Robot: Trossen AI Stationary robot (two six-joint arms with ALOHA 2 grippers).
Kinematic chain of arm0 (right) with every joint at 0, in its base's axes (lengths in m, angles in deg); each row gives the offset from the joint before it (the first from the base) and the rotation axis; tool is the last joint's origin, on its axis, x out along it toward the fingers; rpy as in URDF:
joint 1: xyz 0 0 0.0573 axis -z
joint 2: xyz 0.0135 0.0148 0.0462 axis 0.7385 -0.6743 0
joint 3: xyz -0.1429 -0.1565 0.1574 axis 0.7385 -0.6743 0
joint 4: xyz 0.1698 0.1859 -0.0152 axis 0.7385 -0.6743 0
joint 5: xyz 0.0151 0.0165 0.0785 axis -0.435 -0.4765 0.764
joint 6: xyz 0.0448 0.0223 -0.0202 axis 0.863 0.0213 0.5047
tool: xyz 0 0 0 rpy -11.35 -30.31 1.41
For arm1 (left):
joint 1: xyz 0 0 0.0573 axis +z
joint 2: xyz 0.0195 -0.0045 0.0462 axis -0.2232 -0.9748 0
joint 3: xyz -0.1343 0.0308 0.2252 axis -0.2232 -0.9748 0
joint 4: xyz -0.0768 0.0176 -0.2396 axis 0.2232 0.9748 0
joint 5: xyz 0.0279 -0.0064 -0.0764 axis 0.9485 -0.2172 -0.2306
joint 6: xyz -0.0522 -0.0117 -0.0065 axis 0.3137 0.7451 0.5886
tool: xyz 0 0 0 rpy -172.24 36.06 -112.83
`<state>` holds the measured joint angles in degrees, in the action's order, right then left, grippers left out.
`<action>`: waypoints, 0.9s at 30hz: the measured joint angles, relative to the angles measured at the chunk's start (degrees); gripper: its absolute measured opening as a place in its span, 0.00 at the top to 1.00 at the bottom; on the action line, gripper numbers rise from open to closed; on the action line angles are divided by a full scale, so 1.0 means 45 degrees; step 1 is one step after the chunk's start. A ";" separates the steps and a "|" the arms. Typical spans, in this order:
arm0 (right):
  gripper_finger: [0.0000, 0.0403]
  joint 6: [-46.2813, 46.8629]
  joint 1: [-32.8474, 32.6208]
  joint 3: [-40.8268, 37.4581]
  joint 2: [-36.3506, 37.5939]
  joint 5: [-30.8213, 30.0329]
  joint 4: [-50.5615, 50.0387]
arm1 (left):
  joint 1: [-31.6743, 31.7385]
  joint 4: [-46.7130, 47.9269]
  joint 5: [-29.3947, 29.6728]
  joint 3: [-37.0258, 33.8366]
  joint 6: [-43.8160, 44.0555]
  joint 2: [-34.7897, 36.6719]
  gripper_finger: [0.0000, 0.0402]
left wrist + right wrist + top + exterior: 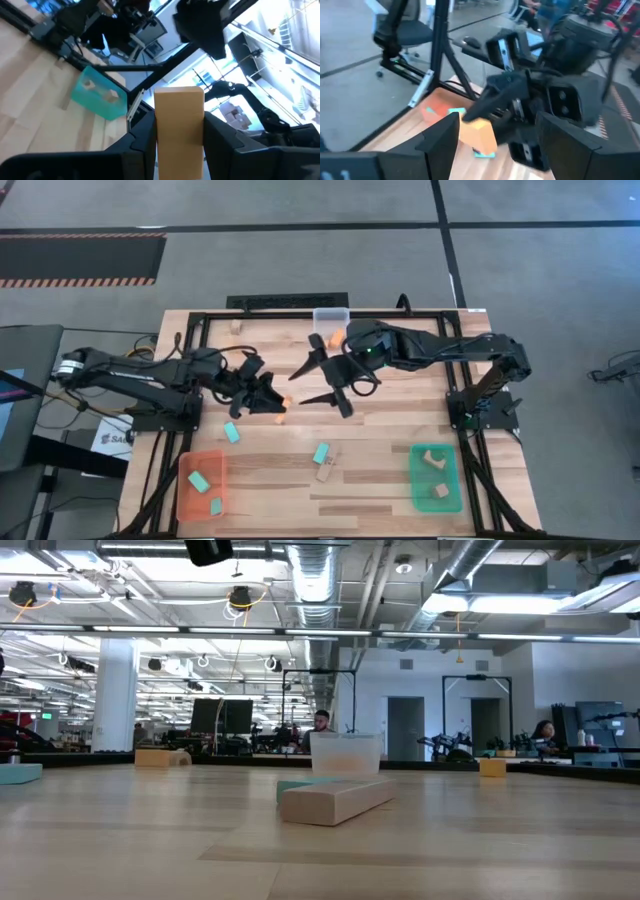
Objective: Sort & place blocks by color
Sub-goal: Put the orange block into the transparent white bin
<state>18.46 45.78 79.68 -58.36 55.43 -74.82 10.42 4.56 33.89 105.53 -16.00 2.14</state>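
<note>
Left wrist view: left claw (179,145) pinches orange block (179,120) by flat sides, light, stiff, smooth wood; right claw (492,145) spread, facing it.

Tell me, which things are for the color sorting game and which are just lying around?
For the game:
- orange block pinched in the left pincer
- teal blocks and tan block on the table
- orange tray, green tray, clear tray
- open right pincer

Just around:
- cables on the floor
</note>
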 joint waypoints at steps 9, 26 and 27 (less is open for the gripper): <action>0.30 0.0386 -0.0177 -0.0029 -0.0438 0.1331 -0.0234 | 0.0417 -0.4212 -0.1423 0.0000 0.1216 -0.1911 0.76; 0.77 0.0043 -0.0123 0.0005 -0.1057 0.1867 -0.0320 | 0.0788 -0.4762 -0.2077 -0.0002 0.1940 -0.2502 0.75; 0.83 -0.0026 -0.0083 0.0005 -0.1057 0.1919 -0.0334 | 0.0786 -0.4788 -0.2085 -0.0002 0.1937 -0.2502 0.72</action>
<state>18.34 45.40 79.70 -63.12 64.06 -76.33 13.96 -16.99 24.51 105.52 -7.28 -9.12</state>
